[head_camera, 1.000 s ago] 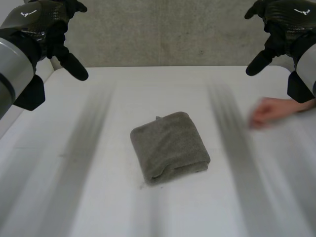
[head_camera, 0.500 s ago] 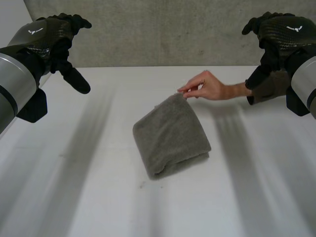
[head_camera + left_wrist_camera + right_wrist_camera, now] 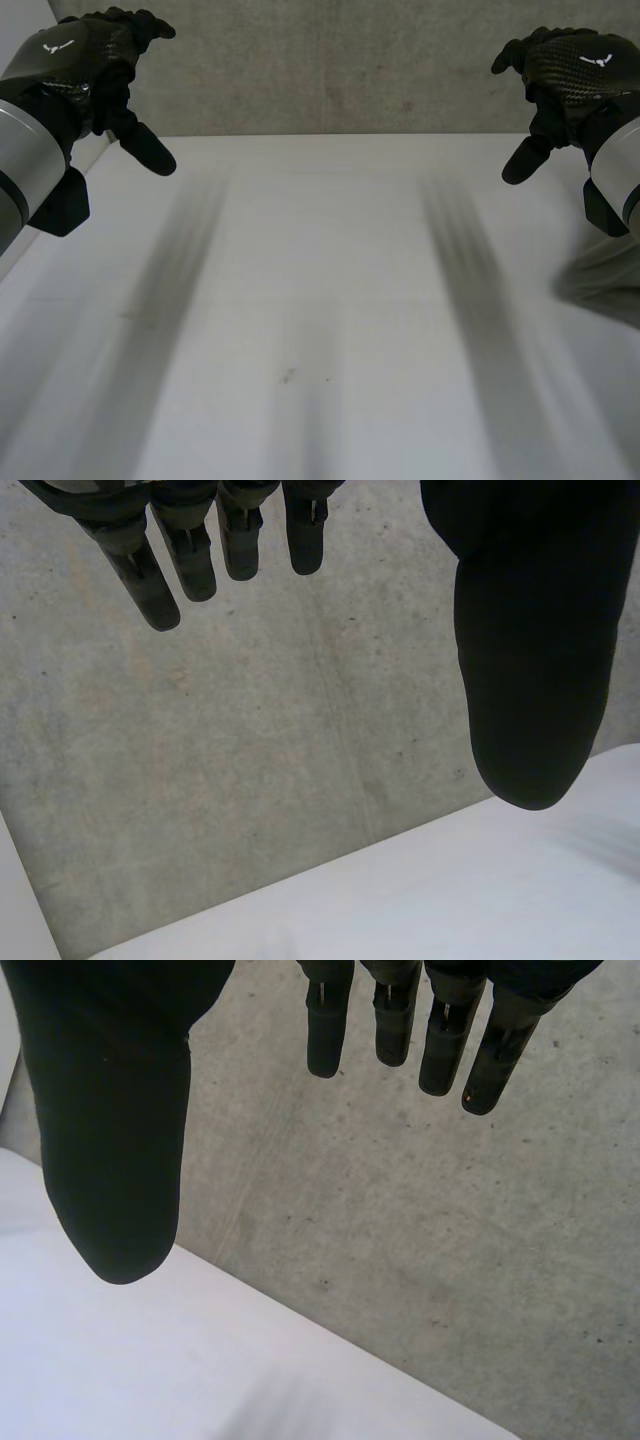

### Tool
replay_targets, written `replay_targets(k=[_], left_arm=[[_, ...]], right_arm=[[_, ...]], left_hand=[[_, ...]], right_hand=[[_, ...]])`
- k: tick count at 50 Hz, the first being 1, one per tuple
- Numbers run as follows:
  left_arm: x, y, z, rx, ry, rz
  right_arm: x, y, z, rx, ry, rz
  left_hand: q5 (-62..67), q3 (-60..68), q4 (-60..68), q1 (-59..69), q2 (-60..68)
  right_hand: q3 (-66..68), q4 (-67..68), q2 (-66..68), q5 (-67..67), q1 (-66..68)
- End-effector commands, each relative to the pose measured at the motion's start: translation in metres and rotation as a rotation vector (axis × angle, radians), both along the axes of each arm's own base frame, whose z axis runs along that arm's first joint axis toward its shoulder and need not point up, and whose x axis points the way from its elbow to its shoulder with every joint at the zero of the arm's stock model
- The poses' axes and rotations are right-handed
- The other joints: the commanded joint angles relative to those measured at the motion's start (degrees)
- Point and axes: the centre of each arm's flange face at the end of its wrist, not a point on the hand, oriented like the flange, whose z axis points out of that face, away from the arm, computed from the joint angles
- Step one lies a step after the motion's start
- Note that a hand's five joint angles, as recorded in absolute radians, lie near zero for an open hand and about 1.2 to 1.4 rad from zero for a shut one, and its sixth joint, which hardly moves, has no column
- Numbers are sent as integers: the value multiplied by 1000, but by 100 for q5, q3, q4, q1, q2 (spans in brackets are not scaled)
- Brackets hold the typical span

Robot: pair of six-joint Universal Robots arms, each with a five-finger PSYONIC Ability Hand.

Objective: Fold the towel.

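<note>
**Head view.**
- Task status: no fold is under way. Both hands are raised clear of the table (image 3: 320, 300) and neither touches cloth.
- What is probably the towel (image 3: 605, 285) is a soft grey shape at the right edge of the frame, below the right arm (image 3: 622, 165). It is too indistinct to confirm, or to tell whether it is folded, so what is done and what is left cannot be judged.
- Left hand (image 3: 85, 60), upper left of the frame: black, with a woven-looking shell and a small white mark on the back. Its fingers are spread and hold nothing, and the thumb juts down and inward.
- Right hand (image 3: 570, 70), upper right of the frame: same make, mirrored, likewise spread and holding nothing.
- Left arm (image 3: 25, 170): smooth grey cylinder.
- Table: white, flat and matte, with one tiny dark speck (image 3: 288, 376) low in the centre.
- Wall (image 3: 340, 70): rough grey concrete with faint rust-toned blotches.

**Left wrist view.**
- The fingers (image 3: 148, 575) are straight, slim and segmented.
- The thumb (image 3: 525, 660) is broad, smooth and round-tipped. It stands well apart from the fingers, and nothing is between them.
- Mottled concrete lies beyond the fingertips, with the white tabletop under the thumb tip.

**Right wrist view.**
- The fingers (image 3: 400, 1020) are straight and parted from the thumb (image 3: 115, 1130), with nothing in the grasp.
- Pitted concrete lies behind, with the table's white edge running beneath the thumb.
</note>
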Motion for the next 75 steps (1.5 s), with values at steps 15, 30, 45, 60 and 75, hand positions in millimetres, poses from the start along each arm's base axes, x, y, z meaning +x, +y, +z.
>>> replay_targets(k=[15, 30, 45, 60, 75], left_arm=[[7, -10, 3, -14, 4, 12], [6, -12, 2, -32, 13, 12], [6, -11, 0, -24, 12, 9], [6, -11, 0, -26, 12, 9], [6, -10, 1, -36, 16, 7]], right_arm=[[0, 1, 1, -3, -3, 1], [1, 2, 1, -7, -5, 4], [0, 4, 3, -14, -8, 4], [1, 4, 5, -23, -11, 5], [3, 6, 5, -25, -10, 15]], left_hand=[[-140, 49, 42, -19, 51], [-140, 49, 42, -19, 51], [-140, 49, 42, -19, 51], [-145, 44, 37, -24, 46], [-145, 44, 37, -24, 46]], right_hand=[[-357, -423, -529, -359, -635], [-357, -423, -529, -359, -635], [-357, -423, -529, -359, -635], [-357, -423, -529, -359, -635], [-357, -423, -529, -359, -635]])
